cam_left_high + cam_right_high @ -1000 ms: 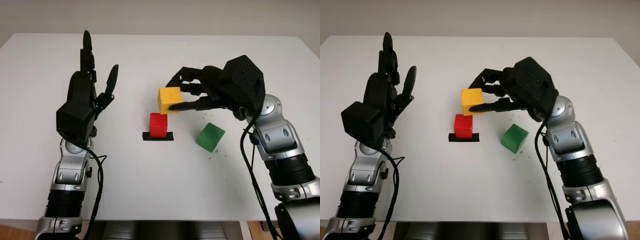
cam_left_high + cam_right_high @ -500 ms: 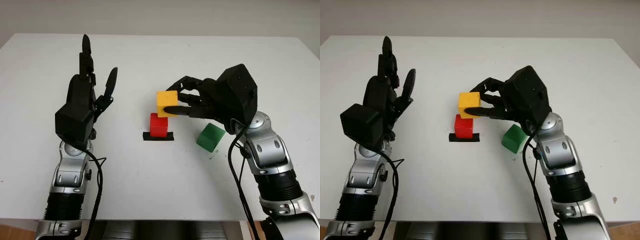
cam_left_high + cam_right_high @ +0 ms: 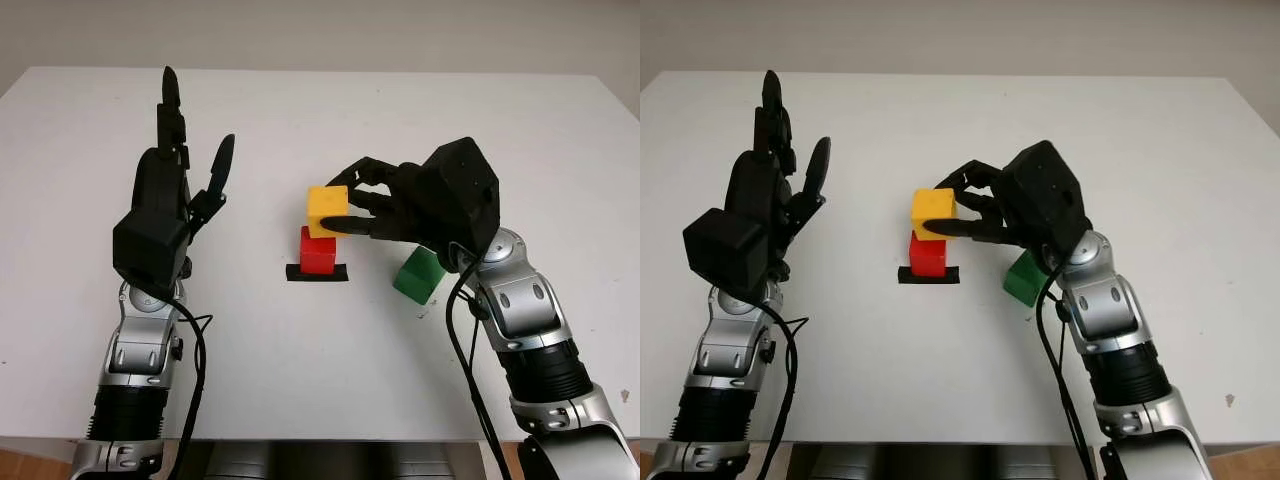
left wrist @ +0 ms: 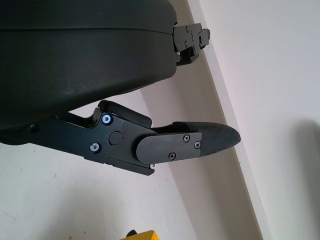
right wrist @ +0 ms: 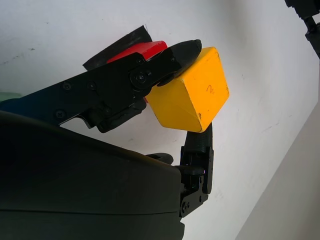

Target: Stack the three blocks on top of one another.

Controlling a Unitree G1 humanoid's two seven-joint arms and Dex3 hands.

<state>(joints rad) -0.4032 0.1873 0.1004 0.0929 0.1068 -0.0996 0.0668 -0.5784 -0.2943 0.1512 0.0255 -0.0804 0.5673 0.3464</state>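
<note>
- The yellow block [image 3: 327, 210] is grasped between the fingers of the right hand [image 3: 425, 205] and held directly over the red block [image 3: 318, 251]; contact between the two cannot be told.
- The red block is seated on a black marker [image 3: 316, 272] on the white bench [image 3: 300, 120].
- The green block [image 3: 418, 276] is found just right of it, partly hidden by the right hand.
- The left hand [image 3: 165, 205] is raised at the left, released and holding nothing.

The right hand [image 3: 365, 205] covers part of the green block [image 3: 418, 277]. The yellow block [image 3: 327, 208] hides the red block's [image 3: 318, 254] top face.
</note>
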